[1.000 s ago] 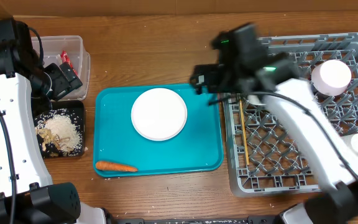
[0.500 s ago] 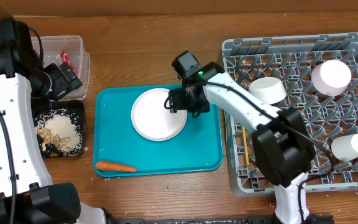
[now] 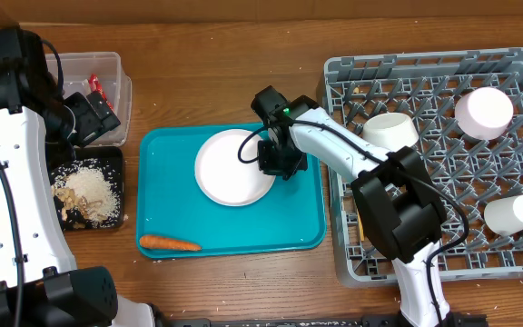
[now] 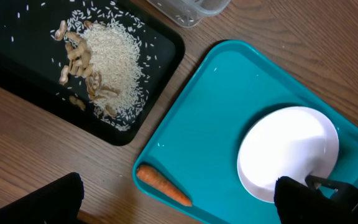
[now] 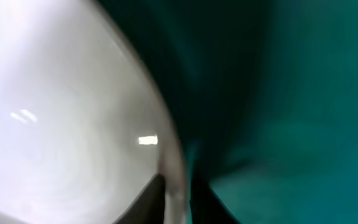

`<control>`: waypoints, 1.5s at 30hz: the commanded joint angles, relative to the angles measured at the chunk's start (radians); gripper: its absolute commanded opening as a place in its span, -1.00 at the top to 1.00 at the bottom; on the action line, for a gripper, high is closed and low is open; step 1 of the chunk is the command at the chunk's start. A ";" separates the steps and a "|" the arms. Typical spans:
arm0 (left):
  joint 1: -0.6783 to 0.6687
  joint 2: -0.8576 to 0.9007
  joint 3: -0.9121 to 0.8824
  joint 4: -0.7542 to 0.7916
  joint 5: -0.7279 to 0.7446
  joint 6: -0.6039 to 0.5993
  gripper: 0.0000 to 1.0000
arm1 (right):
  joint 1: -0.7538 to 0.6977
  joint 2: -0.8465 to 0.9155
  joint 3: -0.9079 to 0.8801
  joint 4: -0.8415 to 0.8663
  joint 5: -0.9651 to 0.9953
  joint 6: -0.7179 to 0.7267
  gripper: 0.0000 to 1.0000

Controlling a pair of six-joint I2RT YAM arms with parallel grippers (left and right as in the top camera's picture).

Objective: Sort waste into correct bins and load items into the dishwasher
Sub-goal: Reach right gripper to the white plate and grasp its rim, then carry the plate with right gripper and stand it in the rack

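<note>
The white round plate (image 3: pixel 230 168) lies on the teal tray (image 3: pixel 157 182). My right gripper (image 3: pixel 276 162) is at the plate's right edge, and in the right wrist view its jaws (image 5: pixel 178 194) are shut on the plate's rim (image 5: pixel 173 168). An orange carrot (image 3: pixel 169 242) lies at the tray's front left corner. My left gripper (image 3: pixel 89 118) hangs open above the black tray (image 3: pixel 113 162), which holds rice (image 3: pixel 92 191) and peanut shells (image 4: pixel 73 53). Nothing is between the left fingers (image 4: pixel 61 199).
A clear tub (image 3: pixel 112 68) at the back left holds a red wrapper (image 3: pixel 96 88). The grey dish rack (image 3: pixel 407 227) on the right holds a bowl (image 3: pixel 390 130) and two cups (image 3: pixel 485 111), (image 3: pixel 514 213). My right arm reaches from the rack across the tray.
My right arm came down to the plate, and its jaws closed on the plate's right rim. The plate shifted slightly to the right. The left arm stayed still.
</note>
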 commanded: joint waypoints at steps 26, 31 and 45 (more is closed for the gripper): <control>0.002 -0.005 -0.001 0.003 -0.011 0.012 -1.00 | -0.282 -0.452 0.258 -0.185 0.914 -0.231 0.92; 0.002 -0.005 -0.002 0.008 -0.011 0.012 -0.99 | -0.376 -0.452 0.247 -0.186 1.259 -0.234 0.92; 0.002 -0.005 -0.001 0.034 -0.006 -0.027 -1.00 | -0.529 -0.423 0.031 -0.134 1.294 -0.185 0.92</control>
